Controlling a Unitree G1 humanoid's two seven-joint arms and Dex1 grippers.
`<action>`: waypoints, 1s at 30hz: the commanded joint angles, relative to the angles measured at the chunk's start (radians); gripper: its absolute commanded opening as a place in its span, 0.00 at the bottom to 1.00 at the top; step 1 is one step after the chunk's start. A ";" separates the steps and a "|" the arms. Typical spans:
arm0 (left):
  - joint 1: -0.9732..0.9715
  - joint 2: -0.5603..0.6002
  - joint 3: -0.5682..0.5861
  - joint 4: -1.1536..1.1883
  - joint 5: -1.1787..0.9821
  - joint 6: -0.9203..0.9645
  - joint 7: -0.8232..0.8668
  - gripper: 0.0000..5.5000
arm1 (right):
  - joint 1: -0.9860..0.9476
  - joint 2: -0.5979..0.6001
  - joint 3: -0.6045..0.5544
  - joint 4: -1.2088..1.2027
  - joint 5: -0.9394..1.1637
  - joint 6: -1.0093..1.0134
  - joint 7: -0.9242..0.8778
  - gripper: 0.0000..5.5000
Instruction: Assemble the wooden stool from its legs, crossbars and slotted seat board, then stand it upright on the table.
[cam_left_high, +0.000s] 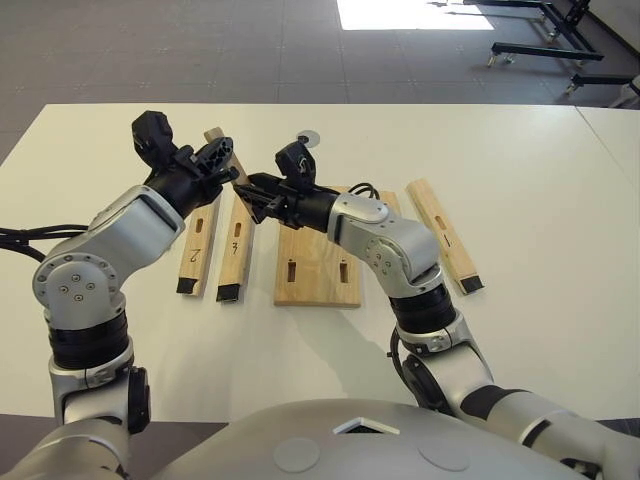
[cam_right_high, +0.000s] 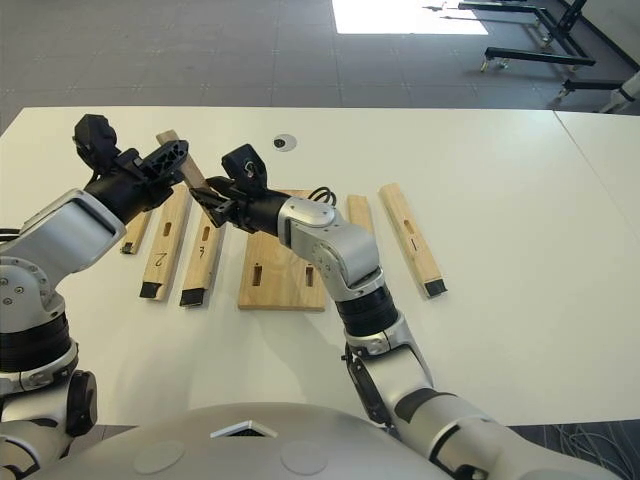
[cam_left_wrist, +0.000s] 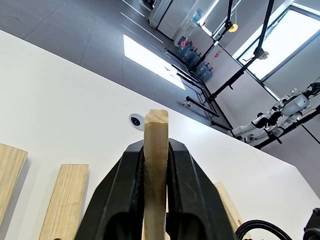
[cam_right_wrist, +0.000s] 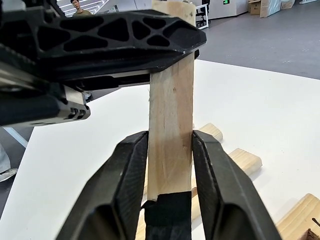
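A wooden crossbar with a black-taped end hangs tilted in the air above the table's left half, and both grippers grip it. My left gripper is shut on its upper part. My right gripper is shut on its lower part, just above the black tape. The slotted seat board lies flat under my right forearm. Two numbered legs lie to its left, and another leg lies to its right.
A short wooden piece lies at the far left and a partly hidden leg beside the board's right side. A small white disc sits in the table beyond the grippers. Bare white table spreads to the right and front.
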 joint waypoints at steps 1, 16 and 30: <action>0.008 0.010 -0.004 0.009 0.007 -0.001 -0.006 0.07 | -0.030 0.014 -0.006 0.005 0.003 0.003 -0.010 0.40; 0.008 0.204 0.174 0.067 0.215 -0.029 -0.198 0.07 | 0.011 -0.115 -0.072 0.042 0.015 -0.004 0.072 0.87; 0.318 0.032 0.041 -0.138 0.816 -0.379 -0.437 0.07 | 0.099 -0.162 -0.084 0.068 -0.073 -0.138 0.003 0.98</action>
